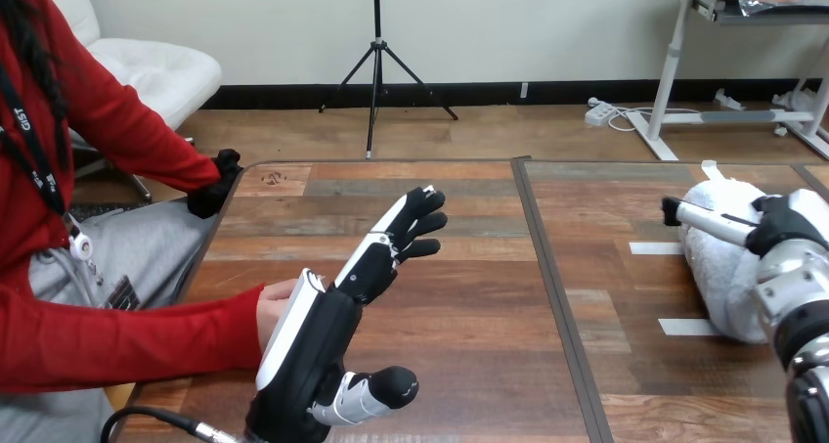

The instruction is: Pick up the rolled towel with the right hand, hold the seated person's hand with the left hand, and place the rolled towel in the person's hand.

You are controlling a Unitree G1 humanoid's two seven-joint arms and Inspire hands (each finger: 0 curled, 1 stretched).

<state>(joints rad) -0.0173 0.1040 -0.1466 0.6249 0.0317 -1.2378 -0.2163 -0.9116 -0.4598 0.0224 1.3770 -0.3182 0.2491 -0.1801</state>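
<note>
The white rolled towel (723,267) lies at the table's right side. My right hand (787,223) is on its right flank, with one finger reaching leftward across the top of the roll and the hand still open. My left hand (323,326) stands on edge at the front left, open, fingers straight and pointing up and to the right, thumb spread toward the front. The person's hand (274,306), coming out of a red sleeve, rests on the table right against the back of my left hand. My fingers are not curled round it.
The wooden table (469,296) has a dark seam (547,287) running front to back through its middle. Two white tape strips (657,248) lie beside the towel. The person's other hand (215,191), in a black glove, rests at the table's far left edge.
</note>
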